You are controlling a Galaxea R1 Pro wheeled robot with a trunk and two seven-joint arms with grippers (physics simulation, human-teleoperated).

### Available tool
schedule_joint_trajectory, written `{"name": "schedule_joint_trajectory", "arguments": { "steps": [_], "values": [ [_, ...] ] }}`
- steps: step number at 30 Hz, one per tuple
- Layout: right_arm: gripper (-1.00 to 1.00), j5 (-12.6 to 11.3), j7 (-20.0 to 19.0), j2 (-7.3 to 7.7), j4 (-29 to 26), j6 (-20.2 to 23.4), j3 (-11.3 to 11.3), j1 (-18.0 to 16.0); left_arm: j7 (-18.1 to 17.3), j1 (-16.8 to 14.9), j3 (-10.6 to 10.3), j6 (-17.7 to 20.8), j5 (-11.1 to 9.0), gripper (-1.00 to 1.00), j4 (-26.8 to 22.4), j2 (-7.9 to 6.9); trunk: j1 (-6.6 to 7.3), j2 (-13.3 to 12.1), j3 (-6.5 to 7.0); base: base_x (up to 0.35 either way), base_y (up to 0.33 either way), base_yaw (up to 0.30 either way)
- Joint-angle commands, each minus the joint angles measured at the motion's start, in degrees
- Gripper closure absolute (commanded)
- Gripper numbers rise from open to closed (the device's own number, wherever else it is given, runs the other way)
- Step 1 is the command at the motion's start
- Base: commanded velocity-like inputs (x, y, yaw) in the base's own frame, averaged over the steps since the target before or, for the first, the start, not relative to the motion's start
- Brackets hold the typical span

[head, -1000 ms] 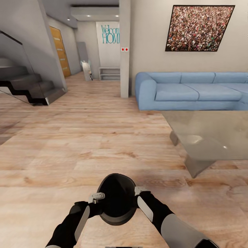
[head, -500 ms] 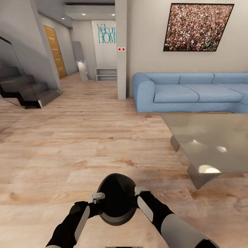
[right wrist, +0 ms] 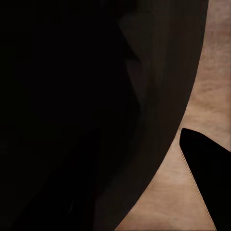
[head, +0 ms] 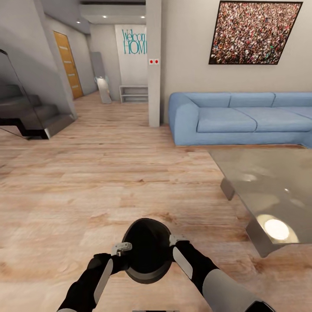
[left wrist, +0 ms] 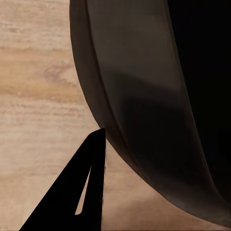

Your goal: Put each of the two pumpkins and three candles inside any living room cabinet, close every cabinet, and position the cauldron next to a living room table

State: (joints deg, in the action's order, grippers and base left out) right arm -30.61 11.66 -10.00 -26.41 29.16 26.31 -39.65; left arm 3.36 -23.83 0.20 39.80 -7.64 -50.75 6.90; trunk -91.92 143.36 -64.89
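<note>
Head view: black cauldron point(head: 146, 251) held up over wood floor point(head: 86, 182) btwn left claw point(head: 121, 248) & right claw point(head: 177, 239), both pinching its rim, w/ glass coffee table point(head: 268, 186) now closer on right, so nearly there.

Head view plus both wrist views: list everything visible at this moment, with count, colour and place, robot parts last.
cauldron: one, matte black, held between both grippers above the floor, near bottom centre
coffee table: one, grey glass top, pale base, at right
sofa: one, blue, against the far wall behind the table
framed picture: one, speckled multicolour, on the wall above the sofa
staircase: one, dark grey, far left
door: one, orange-brown wood, hallway left
Welcome Home sign: one, teal lettering, hallway end wall
floor: light wood planks
left gripper: one, at the cauldron's left rim
right gripper: one, at its right rim
</note>
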Motion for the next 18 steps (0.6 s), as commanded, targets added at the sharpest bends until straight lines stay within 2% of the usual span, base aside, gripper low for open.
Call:
{"name": "schedule_joint_trajectory", "arguments": {
  "steps": [1,10,18],
  "values": [
    [1.00,-0.3,-0.1,0.00,-0.2,-0.2,-0.1,-0.1,-0.2,0.0,-0.1,0.0,-0.3,1.00,0.0,-0.08,0.01,0.0,0.01,0.331,0.076,0.000],
    [1.00,-0.2,-0.1,0.00,-0.2,-0.2,-0.1,-0.1,-0.3,0.0,-0.2,0.1,-0.3,1.00,0.0,-0.12,0.01,0.0,0.01,0.328,0.096,-0.020],
    [1.00,-0.3,-0.3,0.00,-0.2,-0.2,-0.1,-0.1,-0.3,0.0,-0.1,0.1,-0.3,1.00,0.0,-0.13,0.01,0.0,0.09,0.239,0.190,-0.250]
  ]
}}
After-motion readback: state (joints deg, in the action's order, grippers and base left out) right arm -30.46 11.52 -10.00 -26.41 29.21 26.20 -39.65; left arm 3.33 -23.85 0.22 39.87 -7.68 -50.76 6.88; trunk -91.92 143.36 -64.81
